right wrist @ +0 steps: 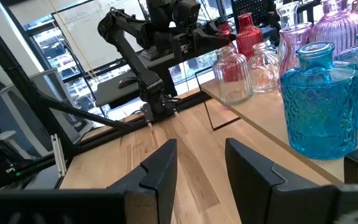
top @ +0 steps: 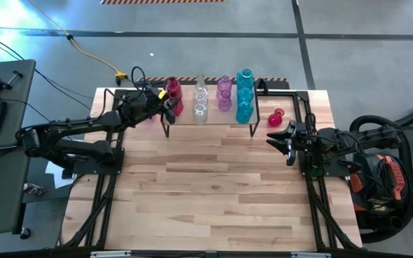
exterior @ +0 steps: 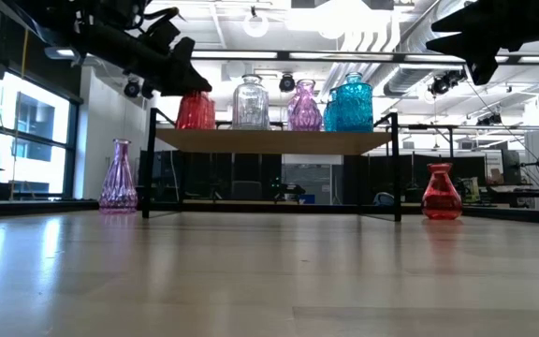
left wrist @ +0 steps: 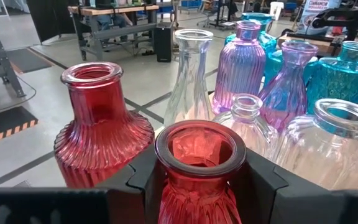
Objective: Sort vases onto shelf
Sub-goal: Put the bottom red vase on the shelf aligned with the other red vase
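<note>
At table's far edge: shelf (top: 221,129), long axis running left to right, parallel to that edge; broad bare planks of table (top: 206,193) in front, open between the two arm bases.

Left of shelf, on table: one purple vase (exterior: 118,176), upright, apart from shelf leg.

Left end of shelf: left gripper (top: 169,102) reaching in from left, fingers (left wrist: 138,177) closed around neck of red vase (left wrist: 197,171), mouth up, long axis vertical; whether base touches shelf cannot be told. Just beside it, second red vase (left wrist: 101,134), ribbed, upright, at shelf's left edge.

Across shelf top, all upright, mouths up: clear vases (top: 201,100), then pink-purple vases (top: 224,93), then teal vases (top: 244,97) at right end, nearest one close to shelf's front corner. Rows packed closely, little room between bodies; front strip of shelf partly free.

Right of shelf, on table: lone red vase (top: 276,117), upright, clear of shelf leg, bare wood around it.

Right side, raised above table: right gripper (top: 278,138), fingers (right wrist: 160,168) parted, holding nothing, near lone red vase and pointing toward shelf.
</note>
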Motion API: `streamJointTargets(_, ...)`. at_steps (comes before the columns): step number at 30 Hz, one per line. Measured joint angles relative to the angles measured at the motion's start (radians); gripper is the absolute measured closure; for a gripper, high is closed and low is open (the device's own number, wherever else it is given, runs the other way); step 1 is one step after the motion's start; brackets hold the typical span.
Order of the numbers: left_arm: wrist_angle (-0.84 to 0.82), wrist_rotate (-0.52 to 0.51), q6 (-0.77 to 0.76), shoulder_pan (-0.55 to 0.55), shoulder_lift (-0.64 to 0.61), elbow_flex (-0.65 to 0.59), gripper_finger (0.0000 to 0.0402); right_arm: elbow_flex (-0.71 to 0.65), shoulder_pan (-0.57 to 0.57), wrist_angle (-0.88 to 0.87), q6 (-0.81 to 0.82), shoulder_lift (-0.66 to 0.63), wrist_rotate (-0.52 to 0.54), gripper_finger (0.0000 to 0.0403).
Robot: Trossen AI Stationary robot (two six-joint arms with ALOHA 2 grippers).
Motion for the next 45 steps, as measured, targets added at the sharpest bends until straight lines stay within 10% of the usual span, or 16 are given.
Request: streamJointTargets(45, -0.012, 0.045, -0.080, 0.027, -0.007, -0.003, 0.0206, 0.000, 0.000, 0.000, 0.000, 0.000, 0.000, 0.0284)
